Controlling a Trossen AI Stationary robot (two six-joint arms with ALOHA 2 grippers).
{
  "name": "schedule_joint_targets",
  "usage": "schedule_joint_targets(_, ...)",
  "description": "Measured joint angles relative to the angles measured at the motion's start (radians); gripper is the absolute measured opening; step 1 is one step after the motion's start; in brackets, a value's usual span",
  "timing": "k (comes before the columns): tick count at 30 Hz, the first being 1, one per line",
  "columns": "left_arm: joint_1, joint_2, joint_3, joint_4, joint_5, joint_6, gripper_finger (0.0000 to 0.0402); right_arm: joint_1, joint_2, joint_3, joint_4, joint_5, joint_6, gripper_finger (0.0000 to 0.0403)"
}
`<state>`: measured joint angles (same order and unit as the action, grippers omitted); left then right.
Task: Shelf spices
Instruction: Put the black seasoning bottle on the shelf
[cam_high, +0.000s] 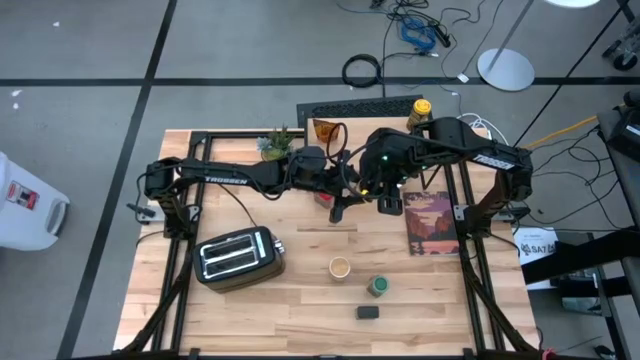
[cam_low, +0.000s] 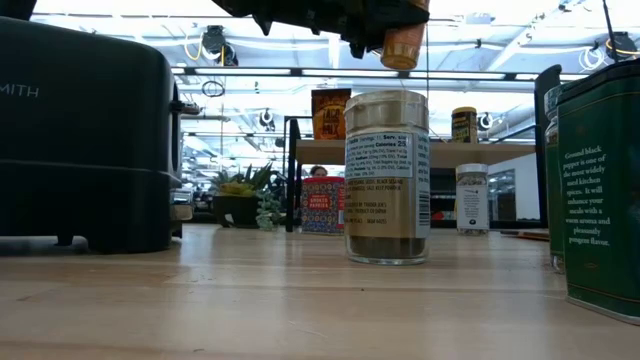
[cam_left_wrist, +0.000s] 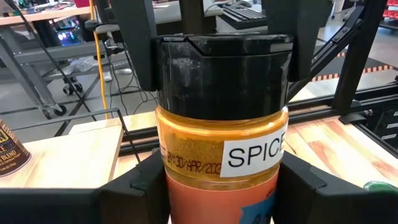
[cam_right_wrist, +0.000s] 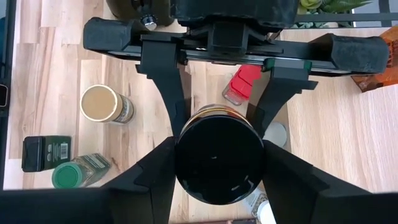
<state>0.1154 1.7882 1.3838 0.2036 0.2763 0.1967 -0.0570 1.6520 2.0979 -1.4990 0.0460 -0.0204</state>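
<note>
A spice jar (cam_left_wrist: 221, 149) with orange powder, a white label and a black cap hangs above the table's middle between both grippers. My left gripper (cam_left_wrist: 224, 193) reaches in from the table's left and is opening around its body. My right gripper (cam_right_wrist: 219, 168) comes from above and is shut on the cap. In the low view only the jar's bottom (cam_low: 400, 50) shows, high above the table. The shelf (cam_low: 440, 152) stands at the far edge with a brown tin (cam_low: 330, 112) and a yellow-lidded jar (cam_low: 463, 123) on top. My left gripper has the jar's lower body (cam_left_wrist: 177, 193) between its two fingers, which lie nearly level and come from the table's left. The jar stands upright, clear of the table. My right gripper pinches the black cap's sides (cam_right_wrist: 186, 162) between its two fingers (cam_left_wrist: 140, 43), slanting steeply down from above.
A tan-lidded jar (cam_high: 340, 267), a green-lidded jar (cam_high: 378, 286) and a black tin (cam_high: 368, 312) sit on the near half. A red-capped jar (cam_right_wrist: 242, 84) lies under the grippers. The toaster (cam_high: 240, 257) is at near left, a plant (cam_high: 277, 143) at far left, a picture card (cam_high: 432, 222) at right.
</note>
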Motion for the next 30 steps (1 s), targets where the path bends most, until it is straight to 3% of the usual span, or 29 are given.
schedule_joint_targets(6, -0.001, -0.001, 0.000, 0.000, 0.003, 0.001, 0.0235, 0.000, -0.004, 0.000, 0.002, -0.001, -0.003, 0.0186)
schedule_joint_targets(22, -0.011, -0.001, 0.001, -0.011, 0.008, -0.004, 0.0242, -0.031, -0.017, 0.000, 0.004, -0.011, -0.022, 0.0186)
schedule_joint_targets(30, -0.014, -0.003, 0.002, -0.038, -0.016, -0.008, 0.0300, -0.045, -0.053, -0.001, 0.024, 0.029, -0.026, 0.0184)
